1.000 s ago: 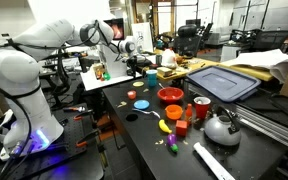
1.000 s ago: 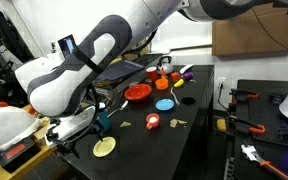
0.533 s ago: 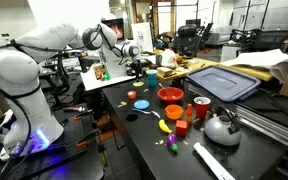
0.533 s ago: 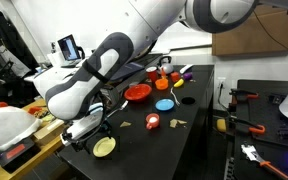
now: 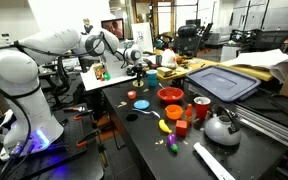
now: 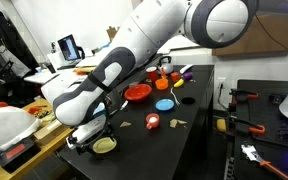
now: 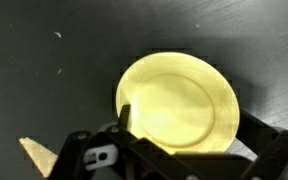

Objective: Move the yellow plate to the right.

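Note:
The yellow plate (image 7: pixel 179 97) lies flat on the black table and fills the middle of the wrist view. My gripper (image 7: pixel 184 125) hovers right over its near half, open, with one finger (image 7: pixel 123 115) at the plate's left rim and the other off its right rim. Nothing is held. In an exterior view the plate (image 6: pixel 105 146) sits at the table's near left corner, partly covered by the gripper (image 6: pixel 92 137). From the opposite side, the gripper (image 5: pixel 137 64) is at the table's far end and the plate is visible just under it.
A red bowl (image 6: pixel 137 93), a blue disc (image 6: pixel 164 104), a small red cup (image 6: pixel 152 122) and yellow scraps (image 6: pixel 125 125) lie to the right of the plate. A metal kettle (image 5: pixel 221 128) and a banana (image 5: pixel 165 126) sit at the table's opposite end.
The arm has swung down and across toward the plate; the gripper now hangs right over it. The jaws stayed open and the plate has not moved.

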Controlling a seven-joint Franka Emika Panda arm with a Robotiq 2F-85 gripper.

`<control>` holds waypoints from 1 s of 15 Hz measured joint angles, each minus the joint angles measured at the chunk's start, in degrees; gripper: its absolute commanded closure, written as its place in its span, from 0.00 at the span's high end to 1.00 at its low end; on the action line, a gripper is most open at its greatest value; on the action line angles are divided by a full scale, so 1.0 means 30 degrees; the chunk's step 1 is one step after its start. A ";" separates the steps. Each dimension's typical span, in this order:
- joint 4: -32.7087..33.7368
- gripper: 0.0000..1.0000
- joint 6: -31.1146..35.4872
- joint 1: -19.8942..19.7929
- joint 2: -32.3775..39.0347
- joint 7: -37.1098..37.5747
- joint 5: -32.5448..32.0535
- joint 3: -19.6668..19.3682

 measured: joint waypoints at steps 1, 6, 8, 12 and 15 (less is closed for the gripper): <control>0.0071 1.00 -0.0049 0.0001 0.0032 0.0046 0.0000 -0.0029; 0.0442 1.00 -0.0583 0.0280 0.0016 0.1091 -0.0022 -0.0370; 0.0541 1.00 -0.1103 0.0471 -0.0042 0.1457 -0.0062 -0.0545; 0.0671 1.00 -0.2830 0.0940 -0.0172 0.2221 -0.0405 -0.0980; 0.0676 1.00 -0.3940 0.1179 -0.0294 0.2687 -0.0618 -0.1182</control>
